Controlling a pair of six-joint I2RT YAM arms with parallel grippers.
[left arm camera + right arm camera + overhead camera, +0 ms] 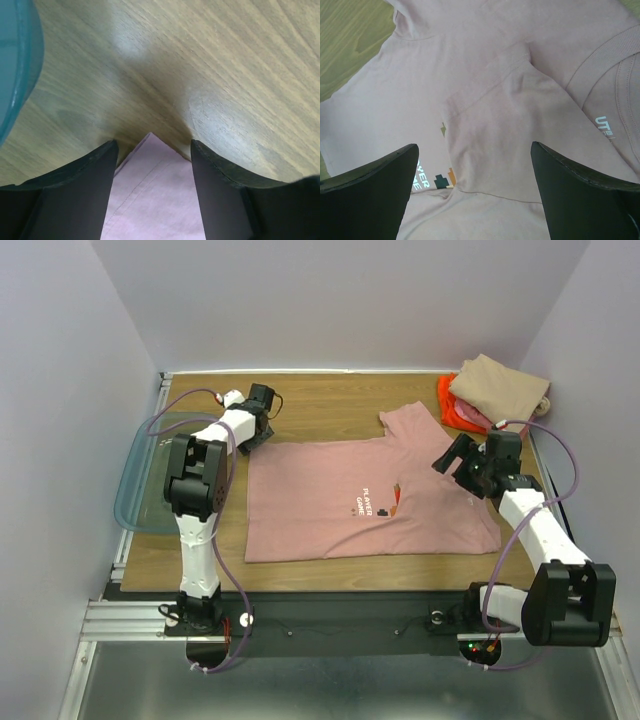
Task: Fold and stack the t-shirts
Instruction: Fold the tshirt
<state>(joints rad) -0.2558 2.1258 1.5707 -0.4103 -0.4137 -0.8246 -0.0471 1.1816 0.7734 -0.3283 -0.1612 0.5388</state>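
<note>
The left gripper (153, 143) has its jaws apart, one on either side of a hem corner (150, 195) of the pink t-shirt (330, 500). The tip of that corner sits just inside the gap and nothing is pinched yet. The fingers are low, at or very near the wood of the table (225, 75). The right gripper (474, 146) is wide open and holds nothing. It hangs over the shirt's chest between the print and the collar (620, 75), above a sleeve (495, 100) that already lies folded inward.

The shirt is spread flat, print up. Its hem end points towards the teal bin (140, 480), which sits just off that end. Its collar end points towards the pile of folded t-shirts (490, 390), which lies beyond the collar at the far side.

The step in hand looks like taking hold of one long side of the shirt, at hem corner and shoulder, to fold it inward.

- **Depth of grip:** Only the tip of the corner is between the jaws. The left gripper should move a little further onto the cloth before it shuts, or the corner may slip out on the lift.
- **Layers:** Both layers of the hem need to be caught. Pressing lightly to the table while pinching would help.
- **The other arm:** The right gripper could pin the chest, or take the shoulder on the same side, so the fold travels evenly.
- **The lift:** Lifting low and slowly should leave the folded sleeve undisturbed.
</note>
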